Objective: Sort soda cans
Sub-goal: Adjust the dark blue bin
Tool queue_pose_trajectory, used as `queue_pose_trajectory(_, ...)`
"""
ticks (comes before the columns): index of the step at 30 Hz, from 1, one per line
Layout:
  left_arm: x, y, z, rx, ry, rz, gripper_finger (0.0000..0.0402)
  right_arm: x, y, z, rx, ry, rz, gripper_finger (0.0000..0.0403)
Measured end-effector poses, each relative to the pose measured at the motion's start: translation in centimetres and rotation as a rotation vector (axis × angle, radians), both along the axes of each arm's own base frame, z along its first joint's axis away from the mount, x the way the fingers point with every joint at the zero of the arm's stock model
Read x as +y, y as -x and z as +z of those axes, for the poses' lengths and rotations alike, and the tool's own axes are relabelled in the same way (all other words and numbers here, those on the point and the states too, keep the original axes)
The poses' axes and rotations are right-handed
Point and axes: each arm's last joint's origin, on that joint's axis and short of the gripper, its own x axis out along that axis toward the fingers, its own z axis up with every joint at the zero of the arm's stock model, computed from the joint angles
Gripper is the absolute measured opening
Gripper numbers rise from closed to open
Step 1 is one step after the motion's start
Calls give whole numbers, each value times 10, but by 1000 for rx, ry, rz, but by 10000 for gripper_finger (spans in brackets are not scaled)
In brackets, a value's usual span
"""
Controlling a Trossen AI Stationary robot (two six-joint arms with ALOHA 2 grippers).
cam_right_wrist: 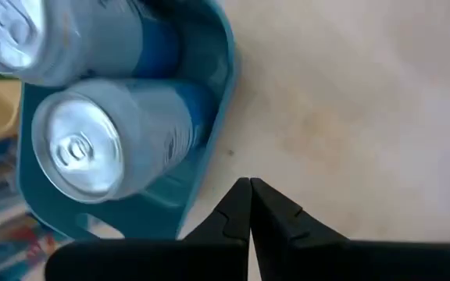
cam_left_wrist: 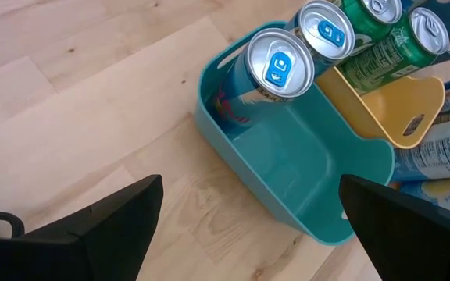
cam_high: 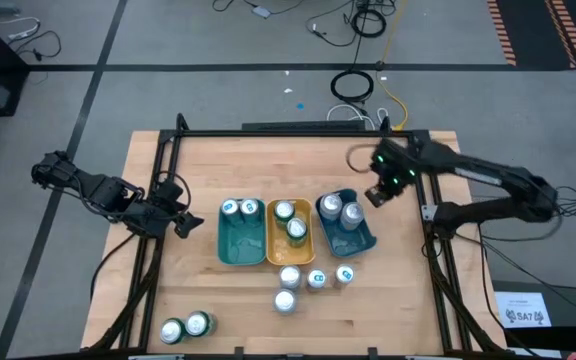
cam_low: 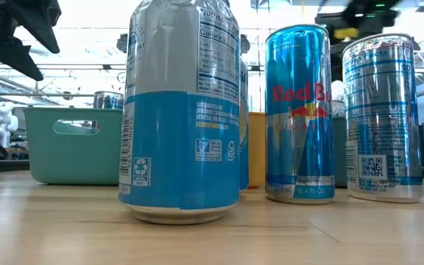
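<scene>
Three trays stand side by side mid-table. The teal tray point(cam_high: 236, 243) holds two upright blue cans point(cam_left_wrist: 281, 62). The yellow tray point(cam_high: 280, 245) holds two green cans point(cam_high: 290, 220). The blue tray point(cam_high: 353, 238) holds two silver-topped cans point(cam_right_wrist: 84, 148). Several loose cans point(cam_high: 313, 280) stand on the wood near the trays, and two green cans point(cam_high: 185, 327) stand at the near left. My left gripper point(cam_high: 171, 217) hovers open to the left of the teal tray, holding nothing. My right gripper point(cam_right_wrist: 250, 186) is shut and holds nothing, above bare wood just right of the blue tray.
A black frame rail point(cam_high: 298, 132) runs along the table's far edge and down both sides. In the low view the loose cans point(cam_low: 179, 110) stand close to the camera and hide much of the trays behind them. Bare wood point(cam_high: 218, 170) lies beyond the trays.
</scene>
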Motion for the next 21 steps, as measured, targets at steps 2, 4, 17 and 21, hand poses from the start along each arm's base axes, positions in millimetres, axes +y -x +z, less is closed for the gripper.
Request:
queue_pose_trajectory(2, 0, 0, 0, 0, 0, -1, 396, 14, 10, -8, -39, -17, -76, 0)
queue_pose_trajectory(4, 0, 0, 0, 1, 0, -2, 396, 25, 15, -16, -73, -39, -134, 0)
queue_pose_trajectory(17, 0, 0, 0, 10, -6, -27, 396, 72, 7, -57, -64, -144, -163, 0)
queue_pose_trajectory(21, 0, 0, 0, 10, -5, -29, 396, 82, -3, -60, -82, -161, -133, 0)
